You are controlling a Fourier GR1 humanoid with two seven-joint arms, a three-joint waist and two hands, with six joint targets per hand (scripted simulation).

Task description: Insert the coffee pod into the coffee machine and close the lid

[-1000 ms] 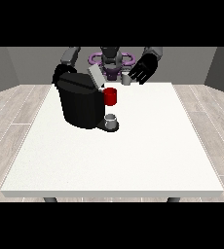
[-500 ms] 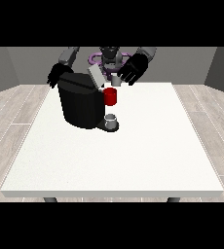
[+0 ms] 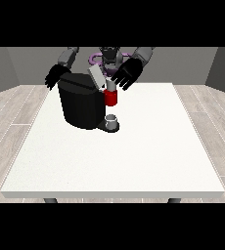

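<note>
Front view showed the grey coffee pod plainly, just above a red thing at the machine [image 3: 111, 98], upper centre of frame. Since a second earlier, the hand at the view's right [image 3: 126, 74] had dropped from beside the robot's chest to just over that spot, holding the grey coffee pod. That suggested insertion was underway. The grey flat lid [image 3: 97, 77] stood tilted up, unclosed, on the black boxy coffee machine [image 3: 82, 105]. The hand at the view's left [image 3: 56, 77] hung behind the machine, fingers drooping, above the white tabletop [image 3: 134, 156].

Coffee machine [image 3: 85, 105] amid open table [image 3: 148, 151]
</note>
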